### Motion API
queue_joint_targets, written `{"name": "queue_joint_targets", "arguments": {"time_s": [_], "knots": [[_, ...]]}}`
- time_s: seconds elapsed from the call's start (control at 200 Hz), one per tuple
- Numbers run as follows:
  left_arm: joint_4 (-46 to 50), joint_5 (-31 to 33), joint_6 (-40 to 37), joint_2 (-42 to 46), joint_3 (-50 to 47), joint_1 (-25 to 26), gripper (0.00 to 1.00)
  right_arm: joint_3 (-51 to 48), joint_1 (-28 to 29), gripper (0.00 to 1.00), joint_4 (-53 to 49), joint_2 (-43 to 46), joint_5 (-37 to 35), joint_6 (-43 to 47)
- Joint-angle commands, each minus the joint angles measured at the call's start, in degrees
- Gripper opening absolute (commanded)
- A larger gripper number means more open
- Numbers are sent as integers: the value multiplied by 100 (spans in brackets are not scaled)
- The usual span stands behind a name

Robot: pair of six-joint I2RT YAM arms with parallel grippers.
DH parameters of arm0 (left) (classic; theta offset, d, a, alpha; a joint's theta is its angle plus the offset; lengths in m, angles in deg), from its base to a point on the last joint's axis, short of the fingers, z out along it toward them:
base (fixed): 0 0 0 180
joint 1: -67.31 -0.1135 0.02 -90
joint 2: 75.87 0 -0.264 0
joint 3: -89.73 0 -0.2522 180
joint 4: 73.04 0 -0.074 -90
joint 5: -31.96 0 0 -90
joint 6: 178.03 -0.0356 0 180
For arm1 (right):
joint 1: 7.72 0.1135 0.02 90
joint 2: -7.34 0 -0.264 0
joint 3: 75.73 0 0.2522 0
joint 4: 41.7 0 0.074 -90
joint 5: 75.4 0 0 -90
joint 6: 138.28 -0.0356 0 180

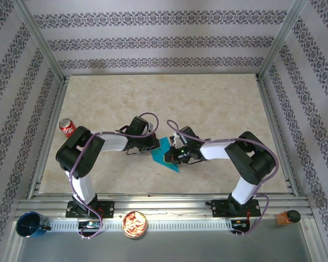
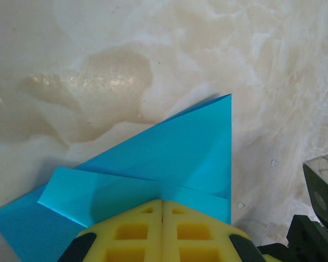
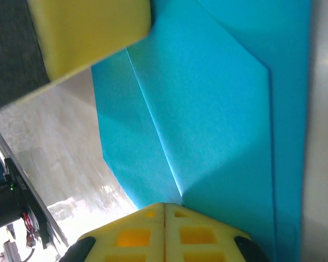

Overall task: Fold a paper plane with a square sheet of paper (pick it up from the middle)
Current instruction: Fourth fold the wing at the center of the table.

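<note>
We hold the partly folded turquoise paper (image 1: 159, 154), long axis 11-to-5 o'clock, tip toward 5, with left gripper (image 2: 163, 206) and right gripper (image 3: 164, 207) both pinched closed on it.

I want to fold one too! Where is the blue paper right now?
In the top view the blue paper lies in the middle, between the left tool and the right tool, at both their tips.

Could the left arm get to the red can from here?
Probably yes: the red can stands alone on bare table beside that arm, but the left gripper is shut, tips on the blue paper.
</note>
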Motion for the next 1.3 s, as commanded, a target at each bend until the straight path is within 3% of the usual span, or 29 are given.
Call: {"name": "queue_joint_targets", "arguments": {"time_s": [0.0,0.47,0.834,0.954,1.109,1.294], "knots": [[420,440,-29,-116,-195,-120,0,-450,-38,9,-486,122,129,-86],[409,453,-7,-156,-201,-128,0,-1513,-238,13,-296,1032,258,-107],[384,466,29,-111,-240,-144,0,-1993,-249,14,-1038,1703,-101,-72],[371,447,37,-103,-240,-148,0,-1879,-246,14,-1335,2048,-93,-93],[415,453,29,-75,-237,-145,0,-910,-155,16,-2021,2704,-471,-106],[392,415,46,-82,-219,-142,0,-482,-195,16,-1483,2399,-811,-322]]}}
